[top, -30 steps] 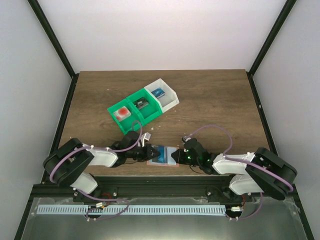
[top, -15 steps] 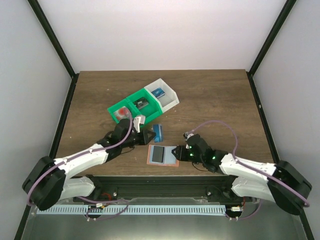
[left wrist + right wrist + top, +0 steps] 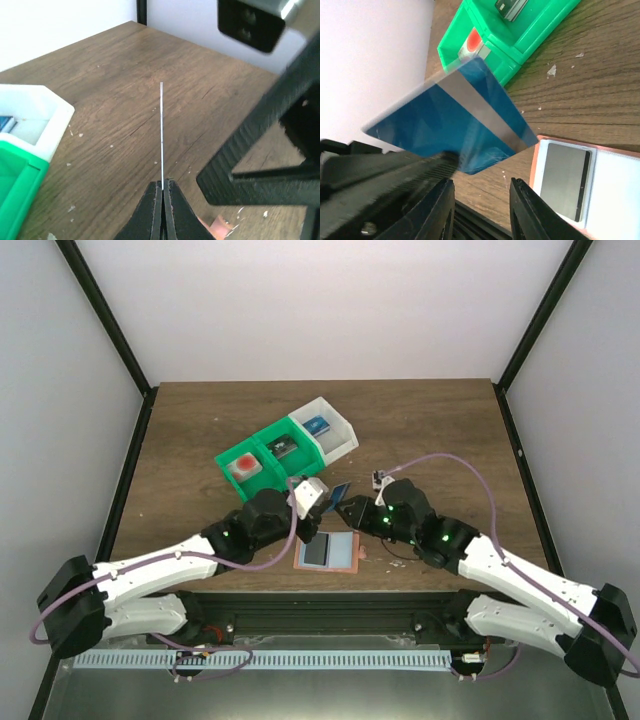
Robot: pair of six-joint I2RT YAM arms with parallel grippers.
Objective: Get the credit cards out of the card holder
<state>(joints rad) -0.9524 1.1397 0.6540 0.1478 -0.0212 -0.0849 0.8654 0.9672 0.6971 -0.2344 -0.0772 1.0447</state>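
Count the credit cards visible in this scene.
2. A blue card is pinched in the left end effector, held aloft; a grey card lies in the open card holder. Others may hide underneath.

Credit card (image 3: 445, 120): blue, silver stripe. Card holder (image 3: 535, 167): salmon-brown; grey card (image 3: 565, 180) inside. Bin (image 3: 20, 185): green, white. Table (image 3: 600, 75): brown woodgrain.
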